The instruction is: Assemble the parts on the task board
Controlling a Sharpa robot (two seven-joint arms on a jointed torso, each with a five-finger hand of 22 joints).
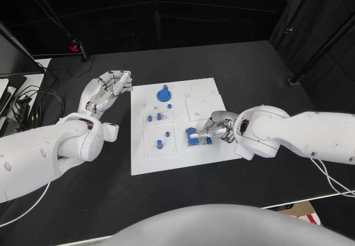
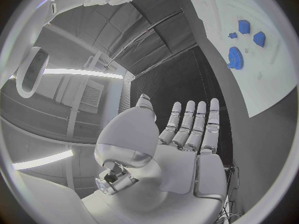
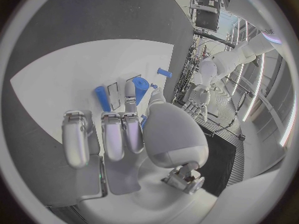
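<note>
Operator: I see the task board (image 1: 177, 154) at the middle of the black table (image 1: 244, 66). My right hand (image 1: 213, 130) rests over the board's right half, near its front edge. Its fingers (image 3: 127, 119) are curled down onto a blue block part (image 1: 195, 137); I cannot tell whether they actually clamp it.

Supervisor: Left hand status?

Operator: My left hand (image 1: 110, 88) hovers above the table just off the board's far left corner, fingers (image 2: 187, 122) straight and side by side, holding nothing. A blue gear (image 1: 163, 94) lies near the board's far edge. Small blue pegs (image 1: 160, 117) stand in the left-hand sockets, and another blue piece (image 1: 159, 145) sits nearer the front.
</note>
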